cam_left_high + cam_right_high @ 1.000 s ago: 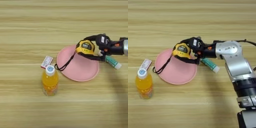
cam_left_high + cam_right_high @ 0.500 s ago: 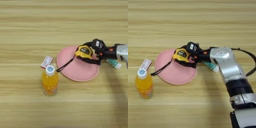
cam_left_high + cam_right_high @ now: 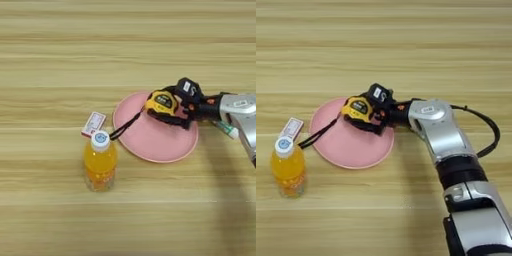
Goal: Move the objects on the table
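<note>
Silver forearm reaches leftward, gripper point(image 3: 372, 111) clamping the tape measure point(image 3: 358, 108) over the pink plate point(image 3: 341, 147).

The table point(image 3: 60, 55) carries a plate point(image 3: 150, 145), bottle point(image 3: 100, 162), packet point(image 3: 93, 123) and tube point(image 3: 227, 130).

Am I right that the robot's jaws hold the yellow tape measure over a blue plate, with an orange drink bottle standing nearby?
Nearly. The plate is pink, not blue, as the left eye view shows. The rest stands: the right gripper holds the yellow tape measure over it, and the orange drink bottle stands nearby.
</note>
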You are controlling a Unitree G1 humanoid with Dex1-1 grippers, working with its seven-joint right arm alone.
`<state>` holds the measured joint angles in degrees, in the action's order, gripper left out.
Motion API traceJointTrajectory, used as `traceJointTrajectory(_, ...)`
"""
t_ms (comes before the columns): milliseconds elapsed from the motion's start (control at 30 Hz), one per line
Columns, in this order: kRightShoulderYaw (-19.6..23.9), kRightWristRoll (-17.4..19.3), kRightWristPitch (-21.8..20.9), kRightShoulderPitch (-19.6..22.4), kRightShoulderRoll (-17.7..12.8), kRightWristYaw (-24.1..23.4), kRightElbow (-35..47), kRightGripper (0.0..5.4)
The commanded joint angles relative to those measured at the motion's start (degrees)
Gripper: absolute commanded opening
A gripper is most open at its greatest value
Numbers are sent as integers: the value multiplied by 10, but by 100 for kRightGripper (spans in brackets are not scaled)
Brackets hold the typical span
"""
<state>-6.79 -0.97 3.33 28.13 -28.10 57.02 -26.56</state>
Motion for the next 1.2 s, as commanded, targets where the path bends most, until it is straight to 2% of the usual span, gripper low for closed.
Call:
traceJointTrajectory(33, 24, 17, 0, 65, 0, -26, 7, 407)
traceJointTrajectory(300, 31, 27, 15, 69, 29, -36, -18, 407)
traceJointTrajectory(667, 29, 23, 18, 68, 49, -40, -40, 407)
traceJointTrajectory(733, 29, 22, 17, 69, 50, -41, -43, 463)
traceJointTrajectory(900, 33, 24, 13, 73, 53, -48, -48, 533)
traceJointTrajectory(1200, 52, 46, 13, 87, 44, -44, 3, 537)
